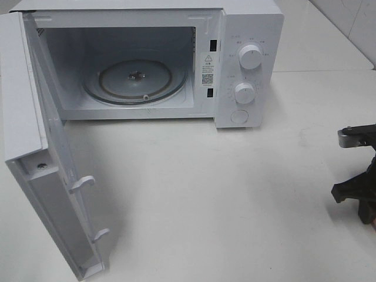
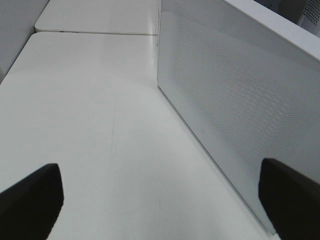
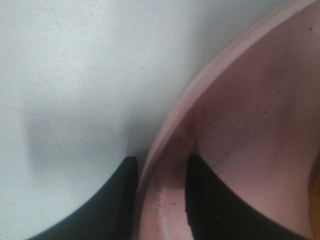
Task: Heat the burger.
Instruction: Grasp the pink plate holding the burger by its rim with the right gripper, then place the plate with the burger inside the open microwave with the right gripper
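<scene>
The white microwave (image 1: 247, 35) stands at the back with its door (image 1: 41, 164) swung fully open to the left. Its glass turntable (image 1: 136, 81) is bare. In the right wrist view my right gripper (image 3: 161, 161) has one black finger (image 3: 112, 205) outside and one inside the rim of the pink plate (image 3: 250, 125), closed on the rim. A brown sliver (image 3: 316, 186) shows at that view's edge; I cannot tell whether it is the burger. My left gripper (image 2: 160, 200) is open and empty, low over the table beside the door's outer face (image 2: 240, 105).
My right arm (image 1: 357, 176) shows at the right edge of the table (image 1: 223, 194). Two white knobs (image 1: 250, 57) and a button sit on the microwave's right panel. The open door juts toward the table's front left.
</scene>
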Robot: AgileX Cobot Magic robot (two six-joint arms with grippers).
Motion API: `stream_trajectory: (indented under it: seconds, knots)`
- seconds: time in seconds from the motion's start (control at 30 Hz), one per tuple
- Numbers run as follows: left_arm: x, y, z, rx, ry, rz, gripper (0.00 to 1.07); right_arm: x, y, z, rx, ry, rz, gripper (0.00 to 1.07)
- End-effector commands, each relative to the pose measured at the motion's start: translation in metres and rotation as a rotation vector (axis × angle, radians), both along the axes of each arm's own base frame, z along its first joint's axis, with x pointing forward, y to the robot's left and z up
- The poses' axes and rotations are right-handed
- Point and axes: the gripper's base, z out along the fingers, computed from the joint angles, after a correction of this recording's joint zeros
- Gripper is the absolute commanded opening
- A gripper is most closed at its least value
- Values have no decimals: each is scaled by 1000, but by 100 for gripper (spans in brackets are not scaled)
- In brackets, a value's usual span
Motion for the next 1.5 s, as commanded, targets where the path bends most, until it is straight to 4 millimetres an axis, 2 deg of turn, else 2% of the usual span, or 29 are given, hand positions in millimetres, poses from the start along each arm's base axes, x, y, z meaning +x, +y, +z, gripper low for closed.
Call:
stream_trajectory:
  seconds: [0.03, 0.1, 0.4, 0.6, 1.0, 1.17, 1.5]
  knots:
    - [-2, 0, 0, 0, -27, 1, 98, -2, -1, -4, 2, 22, -24, 12]
    - [-2, 0, 0, 0, -27, 1, 98, -2, -1, -4, 1, 22, -41, 0]
    - [-2, 0, 0, 0, -27, 1, 98, -2, -1, -2, -1, 11, -62, 0]
    - [-2, 0, 0, 0, -27, 1, 98, -2, 8, 7, -50, -20, -32, 0]
    - [-2, 0, 0, 0, -27, 1, 98, -8, 25, 12, -232, 6, 26, 0]
    - [-2, 0, 0, 0, -27, 1, 98, -13, 38, 15, -314, 30, 81, 0]
    - [-2, 0, 0, 0, -27, 1, 98, -18, 47, 20, -428, 32, 122, 0]
